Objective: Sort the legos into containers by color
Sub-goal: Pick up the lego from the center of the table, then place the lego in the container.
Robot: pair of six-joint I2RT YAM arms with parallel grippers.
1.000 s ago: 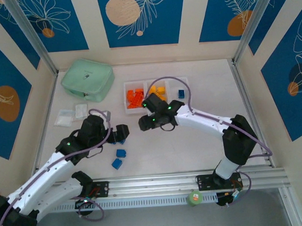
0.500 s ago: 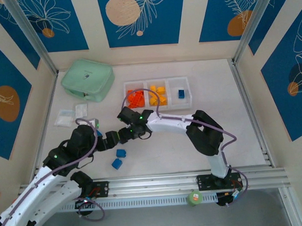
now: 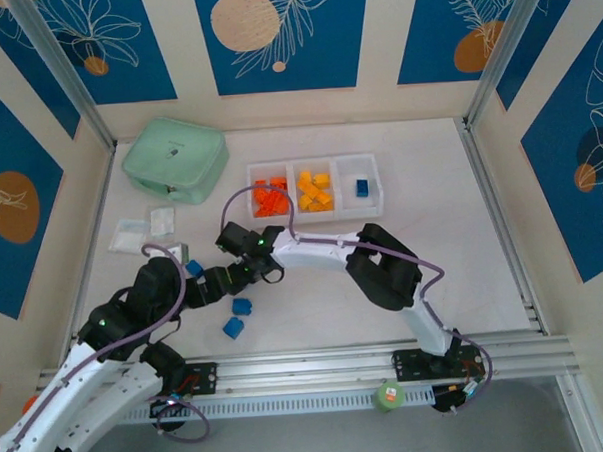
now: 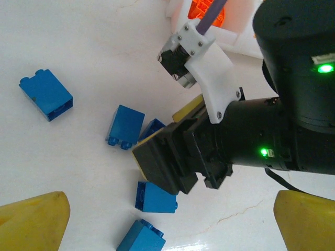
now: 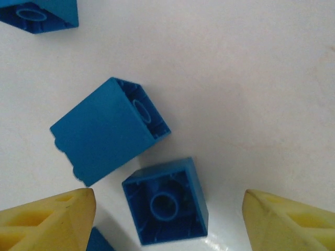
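Observation:
Three joined white bins (image 3: 340, 166) stand at the back: red-orange legos (image 3: 270, 197) in the left one, yellow-orange legos (image 3: 313, 190) in the middle one, one blue lego (image 3: 362, 186) in the right one. Loose blue legos (image 3: 242, 306) lie on the table at front left. My right gripper (image 3: 227, 279) hangs low over them, open. In the right wrist view its yellow fingers (image 5: 47, 219) flank an upside-down blue lego (image 5: 166, 206) without touching it; another blue lego (image 5: 107, 130) lies just beyond. My left gripper (image 4: 170, 209) is open, close to the left of the right one, with a blue lego (image 4: 155, 197) below it.
A mint green zip case (image 3: 175, 159) lies at back left, with small clear bags (image 3: 130, 233) in front of it. More blue legos (image 4: 46, 94) (image 4: 124, 126) are scattered on the left. A metal rail (image 3: 368, 363) runs along the front edge.
My right arm has swung left from in front of the bins and come down over the blue legos. My left arm has drawn back a little toward the front left.

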